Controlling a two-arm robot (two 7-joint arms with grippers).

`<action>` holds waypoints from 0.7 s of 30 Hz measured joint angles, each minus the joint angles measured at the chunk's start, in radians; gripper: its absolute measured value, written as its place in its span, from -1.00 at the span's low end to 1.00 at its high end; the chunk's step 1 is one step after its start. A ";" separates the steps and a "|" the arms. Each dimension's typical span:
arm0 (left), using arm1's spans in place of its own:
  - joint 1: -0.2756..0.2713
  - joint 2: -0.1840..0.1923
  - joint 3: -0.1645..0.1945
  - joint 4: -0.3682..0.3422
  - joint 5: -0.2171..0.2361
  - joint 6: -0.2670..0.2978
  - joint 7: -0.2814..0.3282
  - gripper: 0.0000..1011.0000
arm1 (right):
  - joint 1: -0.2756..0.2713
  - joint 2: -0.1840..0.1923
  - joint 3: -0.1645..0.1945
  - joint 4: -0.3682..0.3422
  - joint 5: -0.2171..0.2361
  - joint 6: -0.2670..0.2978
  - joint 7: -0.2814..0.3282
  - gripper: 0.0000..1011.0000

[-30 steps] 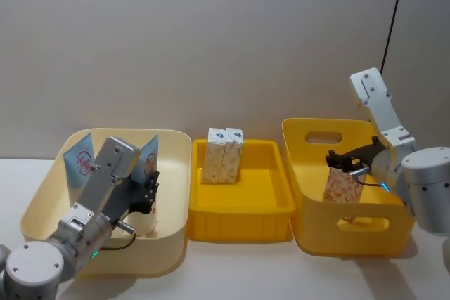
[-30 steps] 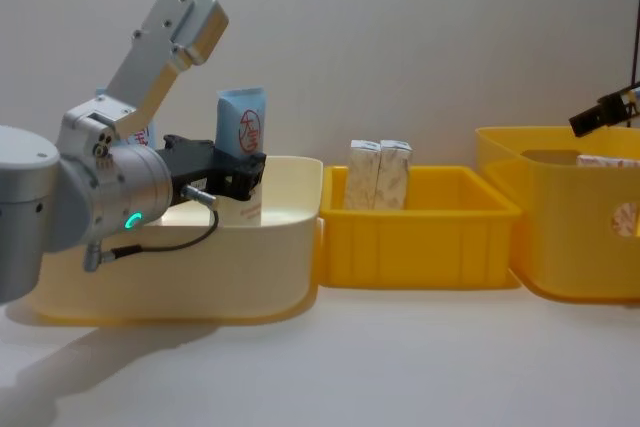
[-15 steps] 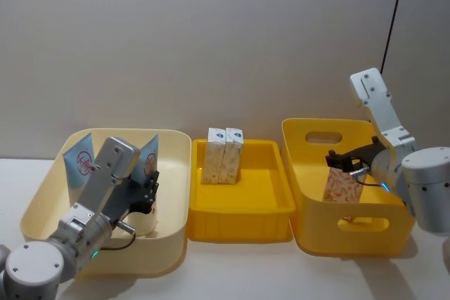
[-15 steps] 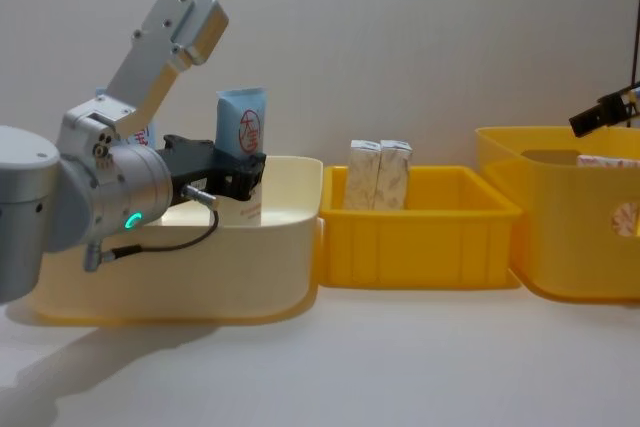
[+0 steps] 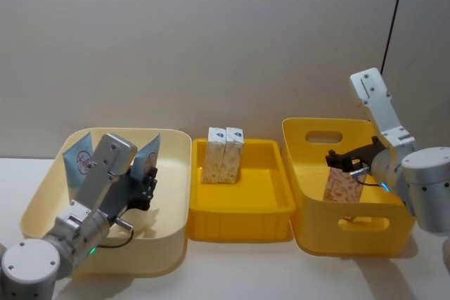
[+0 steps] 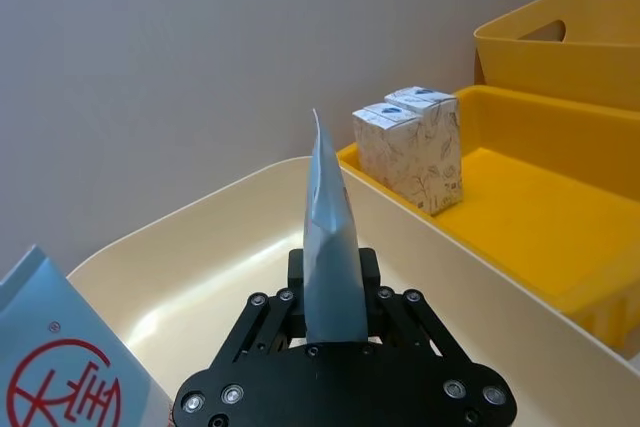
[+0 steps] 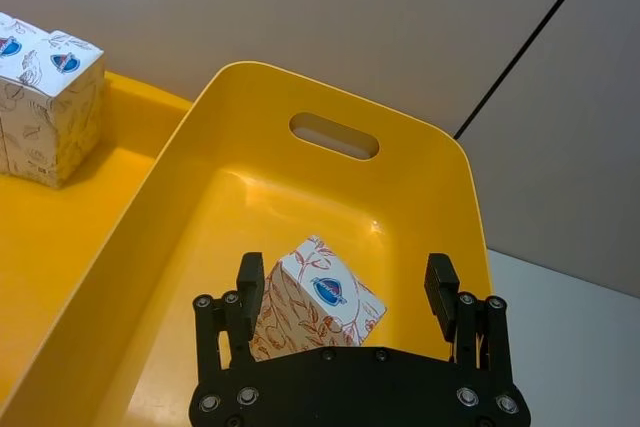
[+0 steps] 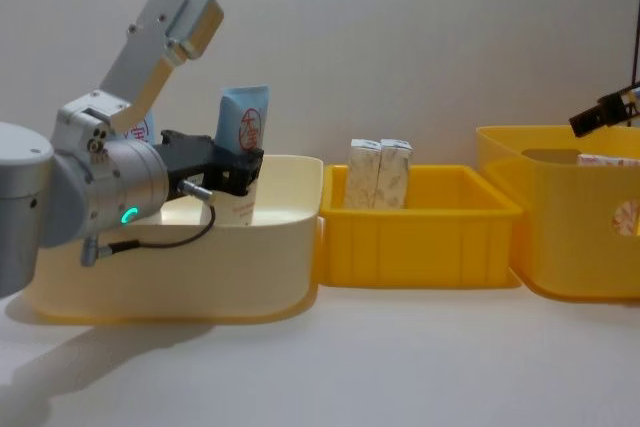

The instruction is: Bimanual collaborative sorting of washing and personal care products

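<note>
At the lower left of the head view, the left gripper (image 5: 144,186) reaches into the cream bin (image 5: 42,198). Its fingers are pinched on the middle of a light-blue tube (image 5: 149,161), which stands upright with its crimped end up. In the chest view, left of centre, the tube's red circle mark shows above the bin's rim. The left wrist view has the tube edge-on between the black fingers. I cannot tell whether its base touches the bin's floor. A second tube (image 5: 79,163) leans in the bin's far left corner, apart from the held one. In the middle of the head view, the shallow yellow tray (image 5: 242,216) holds two cream cartons (image 5: 224,155). They stand upright at its back left, touching side by side. On the right, the right gripper (image 5: 344,162) hangs inside the deep yellow bin (image 5: 351,237), just above a third carton (image 5: 340,187). In the right wrist view its fingers (image 7: 250,287) are spread wide, one on each side of this carton, which sits tilted in the bin. One finger is just beside the carton and the other is clearly apart from it.
</note>
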 joint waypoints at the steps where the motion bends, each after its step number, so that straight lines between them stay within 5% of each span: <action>1: -0.001 0.000 -0.001 -0.001 0.000 -0.003 -0.001 -0.46 | 0.000 0.000 0.000 0.000 0.000 0.000 0.000 0.98; 21: -0.027 -0.011 -0.046 -0.030 -0.033 -0.077 -0.037 -0.46 | 0.000 0.000 0.000 0.000 0.000 0.000 0.000 0.98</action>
